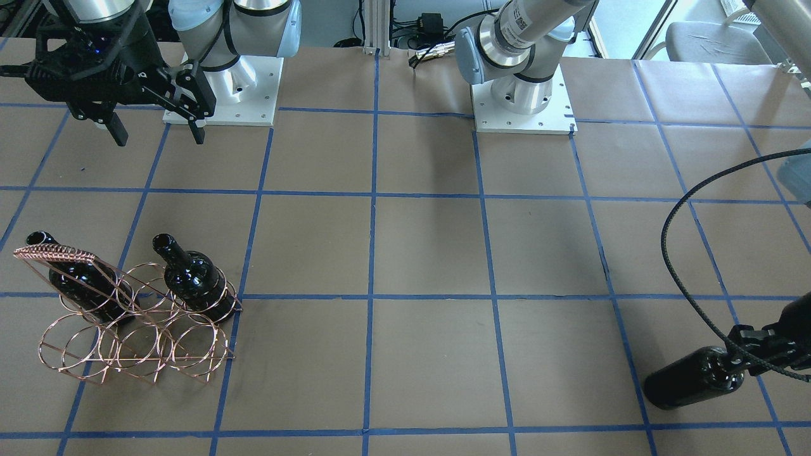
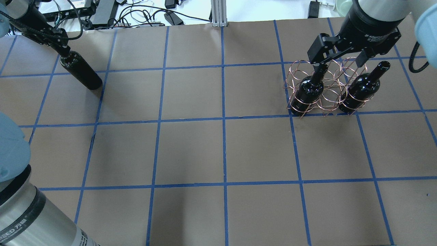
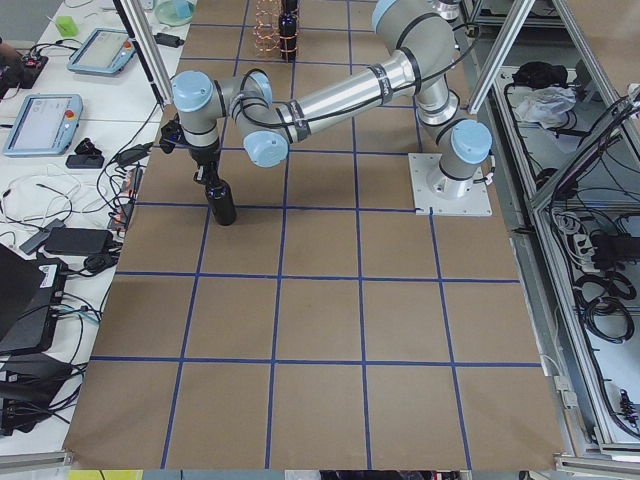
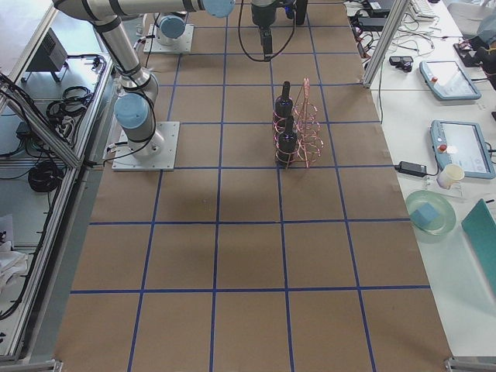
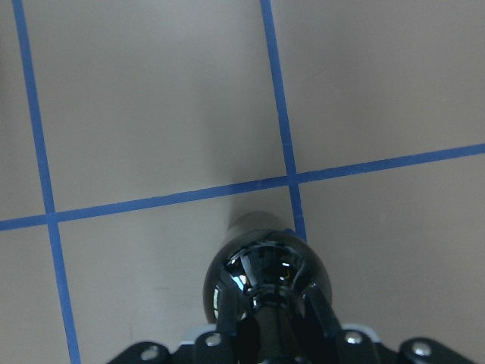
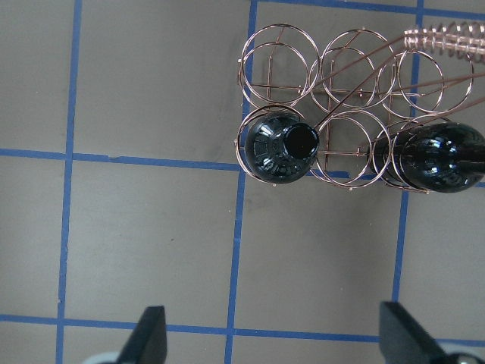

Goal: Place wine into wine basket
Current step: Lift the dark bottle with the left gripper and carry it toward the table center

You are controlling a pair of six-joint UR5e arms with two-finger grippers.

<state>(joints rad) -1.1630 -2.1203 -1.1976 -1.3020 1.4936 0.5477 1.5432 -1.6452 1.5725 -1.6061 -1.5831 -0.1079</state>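
The wine basket, a copper wire rack, stands on the table and also shows in the overhead view. Two black wine bottles stand in its rings, necks up. My right gripper is open and empty above the rack; the right wrist view shows its fingertips spread wide over the bottles. My left gripper is shut on the neck of a third bottle, which is upright at the far left end. I cannot tell whether its base touches the table.
Both arm bases are bolted at the robot's side of the table. A black cable loops over the table near my left gripper. Benches with tablets and a bowl line the far edge.
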